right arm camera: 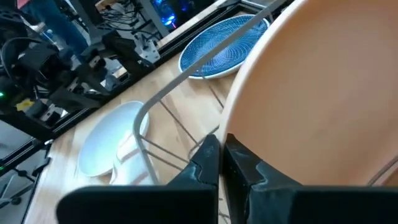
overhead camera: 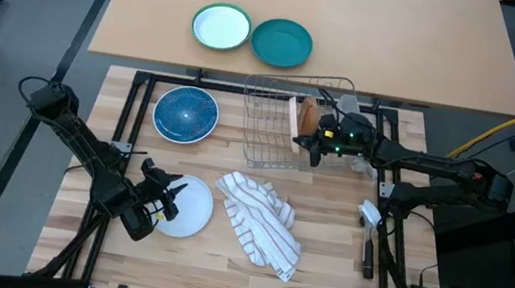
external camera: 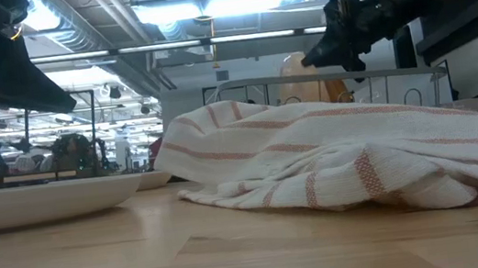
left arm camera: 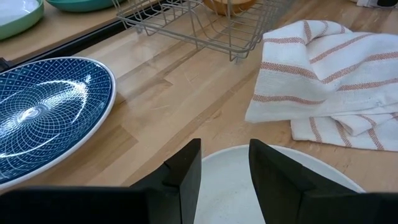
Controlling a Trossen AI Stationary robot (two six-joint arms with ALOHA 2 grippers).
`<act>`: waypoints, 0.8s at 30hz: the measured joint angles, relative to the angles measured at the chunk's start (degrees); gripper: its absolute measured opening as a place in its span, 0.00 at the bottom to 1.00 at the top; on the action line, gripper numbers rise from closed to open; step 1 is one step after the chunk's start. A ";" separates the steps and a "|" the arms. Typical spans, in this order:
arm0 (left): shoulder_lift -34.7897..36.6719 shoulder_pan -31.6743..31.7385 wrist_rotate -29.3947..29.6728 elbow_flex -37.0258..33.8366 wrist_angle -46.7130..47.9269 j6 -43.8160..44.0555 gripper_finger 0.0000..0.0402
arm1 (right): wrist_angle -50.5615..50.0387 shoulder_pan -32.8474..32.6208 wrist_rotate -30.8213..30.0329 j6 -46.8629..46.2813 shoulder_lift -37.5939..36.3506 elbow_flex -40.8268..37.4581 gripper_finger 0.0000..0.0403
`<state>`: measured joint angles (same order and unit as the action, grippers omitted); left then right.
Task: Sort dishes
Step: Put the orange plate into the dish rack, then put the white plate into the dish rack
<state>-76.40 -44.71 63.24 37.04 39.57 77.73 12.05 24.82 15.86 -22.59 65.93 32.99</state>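
Left tool slightly parted over the white plate on the tabletop, gripping nothing, blue plate lay behind it, striped towel mid-table, tan plate stood on edge in the wire rack, right tool nearly closed at its rim.

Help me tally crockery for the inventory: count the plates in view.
5: tan plate upright in the rack; blue plate and white plate on the near table; green-rimmed and teal plates beyond. Hidden ones possible.
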 joint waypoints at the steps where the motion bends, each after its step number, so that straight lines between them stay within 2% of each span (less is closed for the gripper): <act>1: 0.00 0.00 -0.01 0.00 0.00 -0.06 0.31 | 0.00 0.00 -0.62 0.00 0.00 0.00 0.01; 6: 0.00 0.00 0.00 0.00 -0.02 -0.15 0.31 | -0.20 -0.09 -7.34 0.10 0.00 0.00 0.03; 11: 0.00 0.00 0.00 0.00 -0.02 -0.15 0.31 | -0.30 -0.07 -13.41 0.45 0.00 0.00 0.13; 19: 0.00 0.00 0.00 0.00 0.00 -0.15 0.31 | -3.22 -0.04 -14.19 0.48 0.00 0.00 0.31; 24: 0.00 0.00 0.00 0.00 -0.01 -0.15 0.31 | -1.79 -0.04 -13.18 0.46 -0.07 0.01 0.35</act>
<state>-76.40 -44.71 63.24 37.04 39.57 77.58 10.27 24.77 2.68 -22.13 65.87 33.00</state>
